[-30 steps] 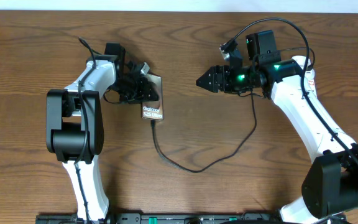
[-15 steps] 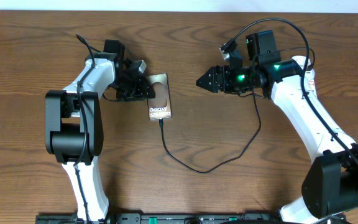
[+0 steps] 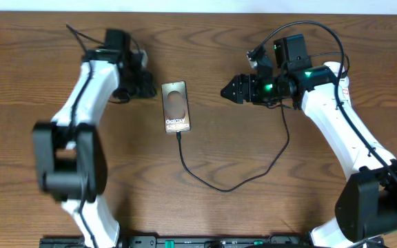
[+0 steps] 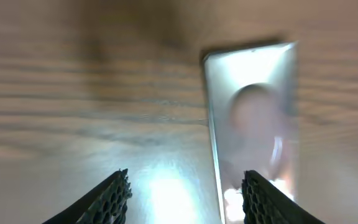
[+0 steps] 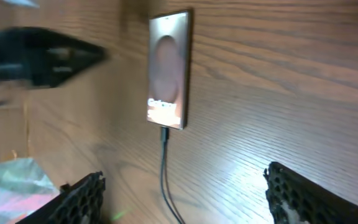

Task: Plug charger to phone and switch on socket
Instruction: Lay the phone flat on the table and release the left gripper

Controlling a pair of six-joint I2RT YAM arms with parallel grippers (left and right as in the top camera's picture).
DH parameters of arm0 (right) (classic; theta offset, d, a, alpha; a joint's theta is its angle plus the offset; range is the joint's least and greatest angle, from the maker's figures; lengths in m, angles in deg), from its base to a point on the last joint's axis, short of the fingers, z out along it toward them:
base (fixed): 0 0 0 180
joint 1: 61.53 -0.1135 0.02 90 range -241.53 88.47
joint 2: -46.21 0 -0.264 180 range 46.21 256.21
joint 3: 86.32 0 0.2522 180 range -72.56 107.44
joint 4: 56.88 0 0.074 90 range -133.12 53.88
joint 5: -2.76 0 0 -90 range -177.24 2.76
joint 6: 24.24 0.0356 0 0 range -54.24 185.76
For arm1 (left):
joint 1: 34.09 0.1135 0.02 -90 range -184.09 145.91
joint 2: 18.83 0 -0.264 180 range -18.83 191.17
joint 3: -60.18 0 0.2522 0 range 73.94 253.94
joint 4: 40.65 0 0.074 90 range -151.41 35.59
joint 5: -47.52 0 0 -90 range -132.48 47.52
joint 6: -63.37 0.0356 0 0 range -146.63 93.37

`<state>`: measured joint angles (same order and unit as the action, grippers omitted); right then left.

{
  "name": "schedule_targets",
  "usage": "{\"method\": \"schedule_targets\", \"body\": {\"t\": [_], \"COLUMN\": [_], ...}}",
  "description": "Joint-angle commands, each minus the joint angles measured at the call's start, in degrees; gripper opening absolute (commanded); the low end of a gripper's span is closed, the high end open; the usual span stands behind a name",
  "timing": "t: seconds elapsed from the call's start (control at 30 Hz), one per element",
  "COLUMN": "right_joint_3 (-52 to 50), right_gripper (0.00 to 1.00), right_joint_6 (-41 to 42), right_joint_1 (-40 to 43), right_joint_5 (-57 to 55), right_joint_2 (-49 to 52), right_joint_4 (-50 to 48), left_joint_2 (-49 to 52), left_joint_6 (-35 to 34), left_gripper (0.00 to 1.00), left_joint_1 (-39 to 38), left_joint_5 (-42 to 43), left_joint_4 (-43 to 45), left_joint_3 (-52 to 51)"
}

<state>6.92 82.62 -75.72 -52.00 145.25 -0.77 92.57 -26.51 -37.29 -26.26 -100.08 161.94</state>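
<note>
nearest the robot's base, the charger (image 3: pixel 216 187) lies as a loose black loop on the bare wood of the table (image 3: pixel 295 213). from the bottom of that loop one run climbs to the right and slips out of sight beneath the right arm (image 3: pixel 336 131); where it ends i cannot tell. the other run climbs to the left and ends in its small plug tip (image 3: pixel 178 136), which sits against the near short edge of the phone (image 3: pixel 176 107). the right wrist view shows the same join, the cable meeting the phone's end squarely.

the phone lies flat on the table, roughly midway between the two arms, its long side running near to far. its pale face is up, with the white lettering toward the near end and the darker circle toward the far end. nothing holds it.

level with the phone's far half, the left pincer (image 4: pixel 186 175) sits just to its left, apart from it in the overhead view. its own camera is blurred but shows the fingers (image 4: pixel 114 196) spread, with only table and the phone's glaring edge between them, pinching nothing. on the other side the right pincer (image 3: pixel 225 91) hangs well apart from the phone, tips pointing toward it, spread wide and empty in its wrist view. a crumpled pale thing (image 5: pixel 5 180) shows at the lower left corner of that view.
</note>
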Motion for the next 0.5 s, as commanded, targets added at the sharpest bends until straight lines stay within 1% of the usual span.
{"method": "schedule_targets", "body": {"t": [0.0,0.17,0.3,0.47], "right_joint_3": [0.4,0.4,0.4,0.4], "right_gripper": [0.84,0.89,0.93,0.95], "right_joint_6": [-2.0,-3.3,-4.1,-4.3], "right_joint_1": [2.0,4.1,5.9,8.4], "right_joint_5": [-4.0,-8.3,-11.3,-11.9], "right_joint_2": [-5.0,-10.6,-15.4,-20.8], "right_joint_4": [1.4,4.6,7.3,9.7], "left_joint_2": [-10.2,-19.1,-24.7,-29.5], "left_joint_6": [-1.3,-1.3,-1.3,-1.3], "left_gripper": [0.6,0.63,0.7,0.71], "left_joint_1": [0.3,0.3,0.3,0.3], "left_joint_5": [-2.6,-2.6,-2.6,-2.6], "left_joint_4": [-1.2,-4.6,-6.7,-8.4], "left_joint_3": [1.6,1.6,1.6,1.6]}}
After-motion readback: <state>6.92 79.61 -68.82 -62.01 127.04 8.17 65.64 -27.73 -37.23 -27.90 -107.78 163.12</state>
